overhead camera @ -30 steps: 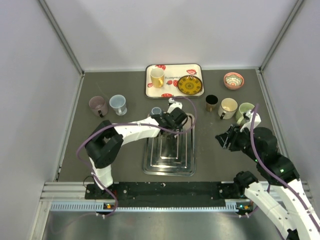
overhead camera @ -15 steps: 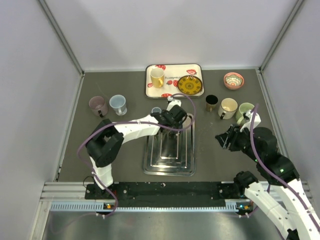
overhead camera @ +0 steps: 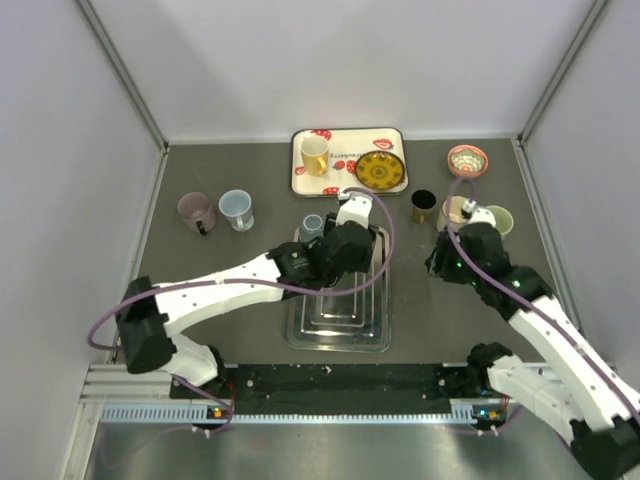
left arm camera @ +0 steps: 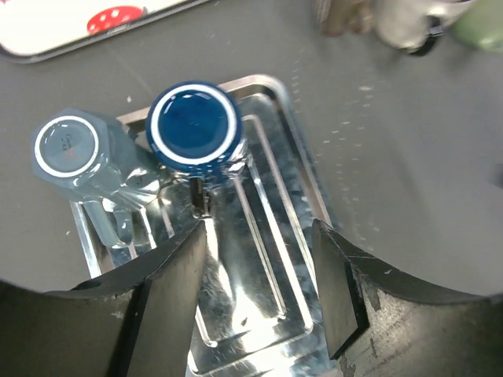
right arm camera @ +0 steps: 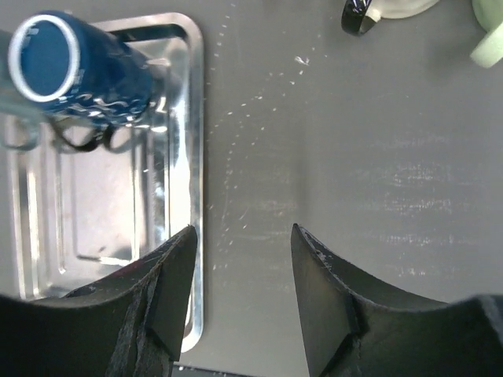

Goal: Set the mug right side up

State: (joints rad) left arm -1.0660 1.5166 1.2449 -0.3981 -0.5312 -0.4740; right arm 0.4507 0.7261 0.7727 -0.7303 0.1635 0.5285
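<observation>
A dark blue mug (left arm camera: 194, 126) stands on end at the far end of the metal tray (left arm camera: 263, 275), its handle (left arm camera: 202, 196) pointing toward me. Its top face is blue with a white ring; rim or base, I cannot tell. Beside it a grey-blue mug (left arm camera: 67, 147) stands base up. My left gripper (left arm camera: 258, 232) hangs open above the tray, just short of the dark mug and holding nothing. In the top view my left gripper (overhead camera: 338, 250) hides the dark mug. My right gripper (right arm camera: 244, 232) is open over bare table, right of the tray's edge (right arm camera: 196, 157).
A patterned tray (overhead camera: 345, 185) at the back holds a yellow mug (overhead camera: 314, 155) and a yellow plate (overhead camera: 380, 171). A pink bowl (overhead camera: 467, 160), black cup (overhead camera: 423, 205), cream mug (overhead camera: 457, 213) and green mug (overhead camera: 497, 220) stand back right. A brown mug (overhead camera: 196, 211) and pale blue mug (overhead camera: 236, 208) stand left.
My left gripper has opened, let go of the dark blue mug and drawn back from it. The right arm has swung toward the back and a little left.
</observation>
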